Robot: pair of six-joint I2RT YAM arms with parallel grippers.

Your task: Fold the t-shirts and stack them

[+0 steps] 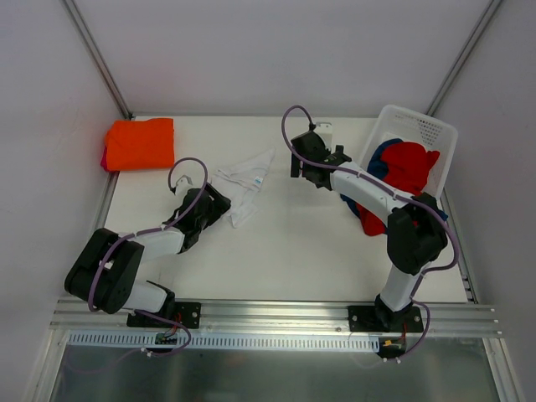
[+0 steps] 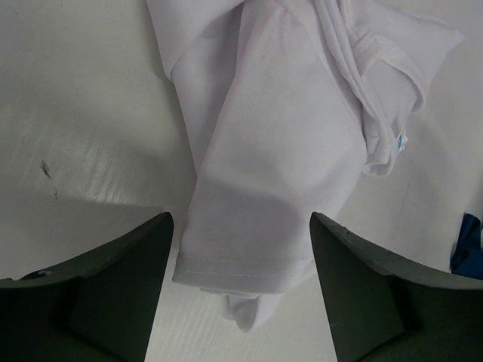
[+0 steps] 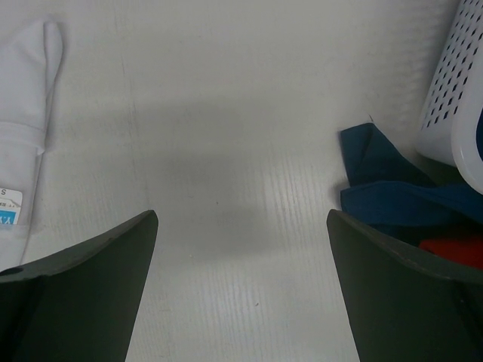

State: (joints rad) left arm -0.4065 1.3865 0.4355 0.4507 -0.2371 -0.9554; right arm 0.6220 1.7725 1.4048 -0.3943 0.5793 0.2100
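Observation:
A crumpled white t-shirt [image 1: 244, 180] lies mid-table. In the left wrist view its hemmed end [image 2: 249, 188] lies on the table between my jaws. My left gripper [image 1: 222, 203] [image 2: 241, 219] is open around that end, not closed on it. A folded orange t-shirt [image 1: 139, 143] lies at the far left, with a red edge beneath it. My right gripper [image 1: 300, 167] [image 3: 241, 215] is open and empty over bare table, between the white t-shirt [image 3: 23, 151] and a blue t-shirt [image 3: 385, 188]. A red t-shirt [image 1: 410, 163] and the blue one [image 1: 381, 159] spill from the basket.
A white perforated basket [image 1: 419, 121] [image 3: 460, 90] stands tilted at the far right, with red cloth [image 3: 453, 249] hanging out onto the table. White walls enclose the table on the back and sides. A metal rail runs along the near edge.

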